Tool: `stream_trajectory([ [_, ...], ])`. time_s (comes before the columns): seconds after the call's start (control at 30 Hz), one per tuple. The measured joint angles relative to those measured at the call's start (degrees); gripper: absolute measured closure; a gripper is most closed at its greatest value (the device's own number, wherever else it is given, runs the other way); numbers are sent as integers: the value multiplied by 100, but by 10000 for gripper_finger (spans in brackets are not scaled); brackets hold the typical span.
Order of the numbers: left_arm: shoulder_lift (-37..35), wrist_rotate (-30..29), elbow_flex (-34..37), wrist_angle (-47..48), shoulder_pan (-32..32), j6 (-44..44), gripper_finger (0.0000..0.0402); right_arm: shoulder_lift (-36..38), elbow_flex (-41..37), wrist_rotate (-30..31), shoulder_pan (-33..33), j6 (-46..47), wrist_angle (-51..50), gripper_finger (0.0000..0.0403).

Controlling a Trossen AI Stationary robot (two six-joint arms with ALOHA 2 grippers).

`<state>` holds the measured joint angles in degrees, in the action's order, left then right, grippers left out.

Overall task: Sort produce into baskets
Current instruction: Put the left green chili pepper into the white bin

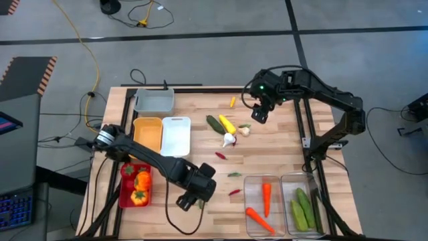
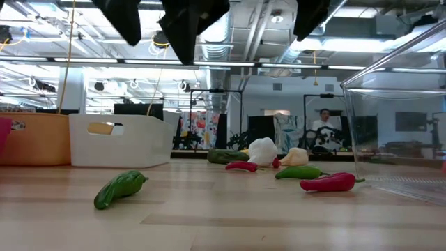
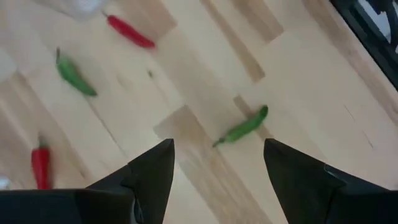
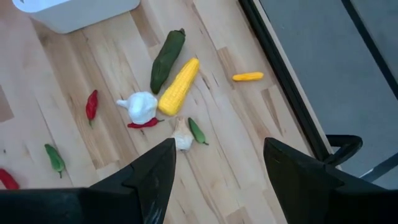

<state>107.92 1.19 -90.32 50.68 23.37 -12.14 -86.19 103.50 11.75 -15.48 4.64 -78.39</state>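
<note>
My left gripper (image 1: pixel 189 201) hangs open and empty over the near middle of the table. A small green chili (image 3: pixel 242 127) lies flat on the wood just ahead of its fingers, also in the low view (image 2: pixel 120 188). My right gripper (image 1: pixel 257 114) is open and empty, high over the far right. Below it lie a dark green cucumber (image 4: pixel 166 59), a yellow corn cob (image 4: pixel 178 87), a white garlic (image 4: pixel 142 107), a smaller garlic (image 4: pixel 182 140) and a yellow piece (image 4: pixel 247 76). Red chilies (image 1: pixel 221 155) (image 1: pixel 235 192) and a green chili (image 1: pixel 234 175) lie mid-table.
A grey basket (image 1: pixel 154 100), a yellow one (image 1: pixel 148 134) and a white one (image 1: pixel 176 135) stand at the far left. The red basket (image 1: pixel 127 194) holds peppers. Two clear baskets (image 1: pixel 253 201) (image 1: pixel 314 221) at the near right hold carrots and cucumbers. Bare wood lies around the left gripper.
</note>
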Motion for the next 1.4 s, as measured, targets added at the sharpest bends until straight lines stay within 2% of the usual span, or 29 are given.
stream_trajectory([
  [0.37,4,223,1289,-1587,62,-602,166,0,0,-7,56,304,0,132],
  [0.73,2,426,2337,-2885,68,-573,168,-2,0,-4,419,302,0,132],
  [1.0,54,507,2627,-3598,75,-481,221,-2,0,-2,459,284,0,132],
  [1.17,232,519,2634,-3629,86,-539,258,-4,0,2,459,260,2,132],
  [1.4,341,519,2612,-3602,88,-467,287,-4,0,6,459,230,19,132],
])
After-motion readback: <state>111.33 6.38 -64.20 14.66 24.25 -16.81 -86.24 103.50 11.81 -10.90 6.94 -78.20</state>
